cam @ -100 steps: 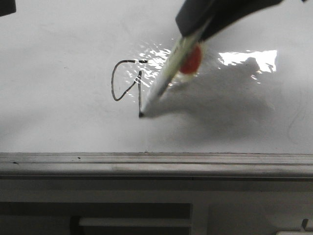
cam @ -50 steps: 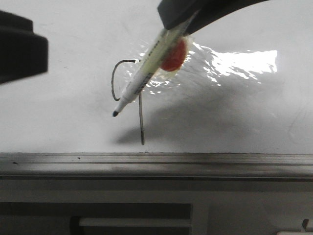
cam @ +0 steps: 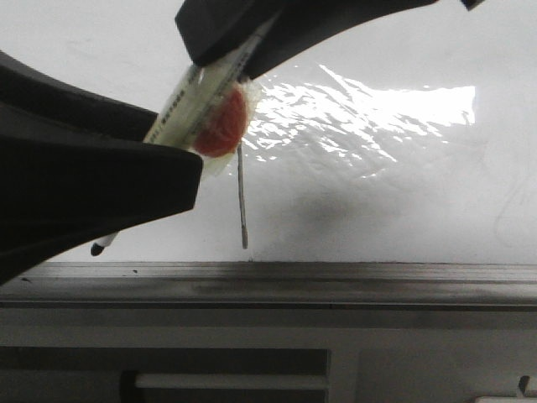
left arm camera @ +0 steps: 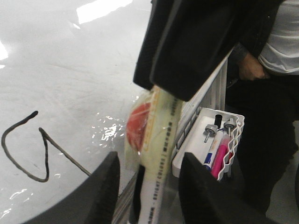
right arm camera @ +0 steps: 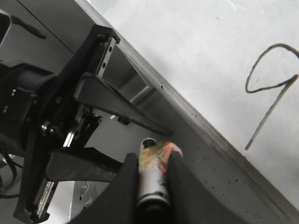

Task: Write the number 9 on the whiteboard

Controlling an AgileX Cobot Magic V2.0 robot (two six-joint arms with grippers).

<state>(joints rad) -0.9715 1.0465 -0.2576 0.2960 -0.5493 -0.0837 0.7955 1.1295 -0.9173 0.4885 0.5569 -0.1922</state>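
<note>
Marker blocks the number 9 (cam: 242, 197) loop in front view; left gripper spread wide, empty, marker (left arm camera: 156, 158) between its fingers. Right gripper (right arm camera: 152, 175) clamps marker, print reads "BRIGHT COLORS"; 9 fully drawn on whiteboard (cam: 394, 201)

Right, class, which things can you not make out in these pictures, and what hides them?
Left wrist view: the marker, tip cut off at the frame edge, print blurred.
Front view: the marker covers the loop of the number 9; only the stem shows.
Right wrist view: the right gripper hides the marker's barrel.
</note>
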